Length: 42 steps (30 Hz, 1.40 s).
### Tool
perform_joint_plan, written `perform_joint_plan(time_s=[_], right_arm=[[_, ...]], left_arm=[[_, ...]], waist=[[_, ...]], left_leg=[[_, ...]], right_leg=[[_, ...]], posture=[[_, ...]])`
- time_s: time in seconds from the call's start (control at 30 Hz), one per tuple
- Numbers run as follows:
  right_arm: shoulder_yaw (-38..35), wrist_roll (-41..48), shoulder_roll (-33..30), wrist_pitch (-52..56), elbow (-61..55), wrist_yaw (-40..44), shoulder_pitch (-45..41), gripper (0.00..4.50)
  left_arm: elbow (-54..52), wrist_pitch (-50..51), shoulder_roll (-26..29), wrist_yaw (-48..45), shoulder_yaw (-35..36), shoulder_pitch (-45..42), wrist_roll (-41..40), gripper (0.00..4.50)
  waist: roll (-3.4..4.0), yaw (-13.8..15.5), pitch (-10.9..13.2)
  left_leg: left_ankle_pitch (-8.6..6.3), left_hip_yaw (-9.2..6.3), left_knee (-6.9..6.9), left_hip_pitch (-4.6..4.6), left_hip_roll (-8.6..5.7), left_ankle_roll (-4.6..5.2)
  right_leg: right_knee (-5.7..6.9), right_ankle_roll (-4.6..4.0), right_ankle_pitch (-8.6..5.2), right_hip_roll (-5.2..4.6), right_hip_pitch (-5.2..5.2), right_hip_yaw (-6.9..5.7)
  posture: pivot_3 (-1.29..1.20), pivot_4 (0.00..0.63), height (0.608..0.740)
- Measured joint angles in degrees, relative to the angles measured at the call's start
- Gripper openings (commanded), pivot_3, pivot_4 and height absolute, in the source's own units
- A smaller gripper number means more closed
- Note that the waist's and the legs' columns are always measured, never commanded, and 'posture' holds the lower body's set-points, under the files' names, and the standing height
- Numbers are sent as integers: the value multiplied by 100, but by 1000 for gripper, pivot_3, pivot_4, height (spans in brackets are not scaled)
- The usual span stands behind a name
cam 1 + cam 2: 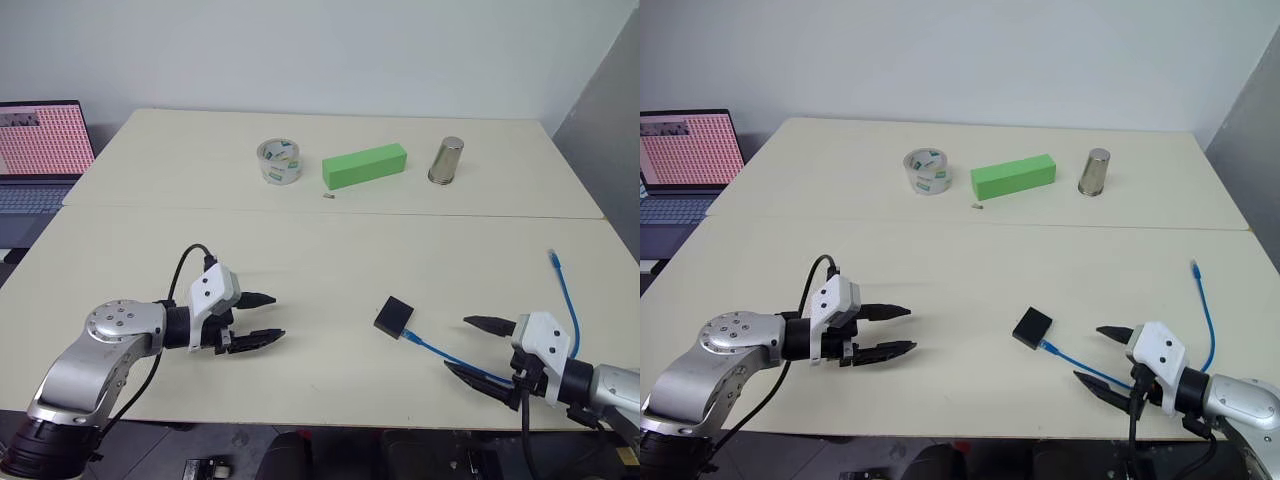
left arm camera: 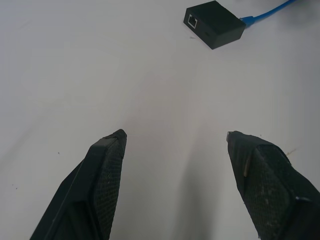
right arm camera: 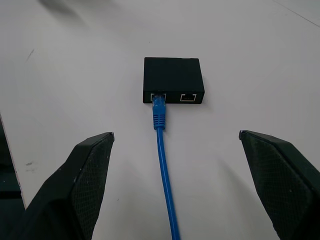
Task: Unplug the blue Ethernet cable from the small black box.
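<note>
The small black box [image 1: 394, 317] lies on the table [image 1: 330, 235] between the left gripper [image 1: 262, 318] and right gripper [image 1: 477, 347] (nearer the right one). The blue Ethernet cable [image 1: 452, 358] runs from it rightward.

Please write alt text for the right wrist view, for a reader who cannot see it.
A blue Ethernet cable is plugged into one of two ports on a small black box lying on a pale table. The open right gripper points toward it, touching neither.
</note>
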Motion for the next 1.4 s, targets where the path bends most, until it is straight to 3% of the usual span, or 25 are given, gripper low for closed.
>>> perform_joint_plan(time_s=[0.53, 1.0, 1.13, 1.4], right_arm=[[79, -135, 2, 9, -57, -41, 92, 4241], [1693, -918, 486, 398, 432, -727, -926, 4241], [2052, -1138, 781, 427, 903, -888, -1412, 3535], [2282, -1294, 780, 434, 963, -837, -1648, 1522]], left_arm=[[-352, 121, 5, -137, -97, 69, -156, 3419], [-553, 118, -44, -310, -591, -6, -131, 3419], [-545, 114, -101, -269, -626, -55, -119, 3439], [-409, 112, -296, -113, -638, -112, -99, 3439]], waist=[[0, -1, 0], [0, -3, 1], [2, 2, 2], [1, -1, 1]], left_leg=[[0, 1, 0, 0, 0, -1], [1, 0, 0, -1, -1, -1], [1, 0, 1, -1, -1, -1], [0, -1, 1, 1, 0, 0]], right_leg=[[0, 0, 0, 1, 1, 2], [0, 0, 0, 3, -2, 3], [0, 0, 0, 3, -3, 2], [2, 0, 0, 3, -2, 2]], posture=[[0, 150, 740], [0, 150, 740], [0, 150, 740], [0, 150, 740]])
